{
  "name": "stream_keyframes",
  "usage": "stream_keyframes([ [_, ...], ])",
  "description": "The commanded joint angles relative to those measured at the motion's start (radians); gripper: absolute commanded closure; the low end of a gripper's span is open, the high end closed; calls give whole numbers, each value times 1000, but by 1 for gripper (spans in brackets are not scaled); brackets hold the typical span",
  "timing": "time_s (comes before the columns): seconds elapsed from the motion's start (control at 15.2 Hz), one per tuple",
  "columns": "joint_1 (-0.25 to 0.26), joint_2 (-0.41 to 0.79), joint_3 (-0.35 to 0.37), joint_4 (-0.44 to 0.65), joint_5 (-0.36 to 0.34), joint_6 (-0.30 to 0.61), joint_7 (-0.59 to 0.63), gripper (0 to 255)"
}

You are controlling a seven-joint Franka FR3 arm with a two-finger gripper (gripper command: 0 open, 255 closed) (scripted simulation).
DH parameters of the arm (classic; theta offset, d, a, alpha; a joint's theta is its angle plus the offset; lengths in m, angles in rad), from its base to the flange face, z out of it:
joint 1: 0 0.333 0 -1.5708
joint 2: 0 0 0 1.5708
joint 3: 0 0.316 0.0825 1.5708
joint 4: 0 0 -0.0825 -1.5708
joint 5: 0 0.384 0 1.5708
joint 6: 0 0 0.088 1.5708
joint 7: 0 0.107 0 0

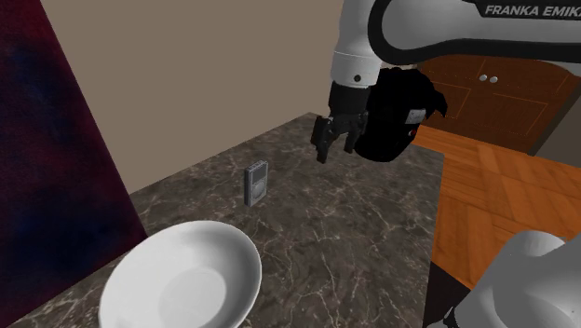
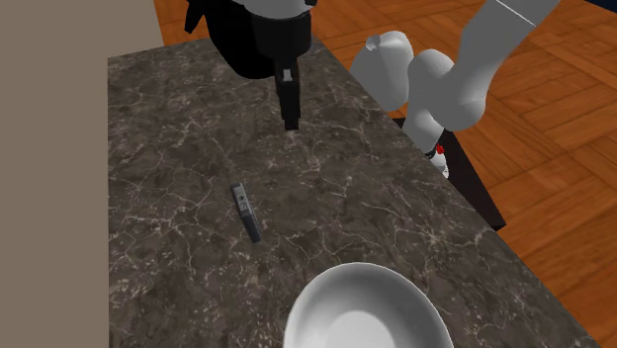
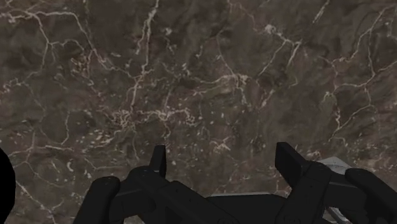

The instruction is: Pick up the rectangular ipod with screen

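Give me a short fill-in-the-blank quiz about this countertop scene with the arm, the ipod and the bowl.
1. The gripper has its two fingers ____.
2. The bowl near the ipod is ____ in colour.
3. The gripper is holding ____.
Missing words: open; white; nothing.

Dim, flat, even light.

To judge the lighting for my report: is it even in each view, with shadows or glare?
Shoulder view: dim, the white bowl shaded grey inside. Second exterior view: brighter, no cast shadow under the gripper. Wrist view: dark countertop evenly lit, without glare.
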Motion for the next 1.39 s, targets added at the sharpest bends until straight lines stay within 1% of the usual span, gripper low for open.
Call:
stream_keyframes([
  [0.0,8,60,34,51,-2,13,39,0],
  [0.33,31,224,114,201,-35,29,137,0],
  [0.53,52,333,158,308,-73,28,200,0],
  [0.73,84,451,197,432,-124,14,264,0],
  [0.79,89,465,200,447,-131,11,271,0],
  [1.25,86,451,196,329,-125,117,267,0],
  [1.32,86,451,196,328,-124,117,267,0],
])
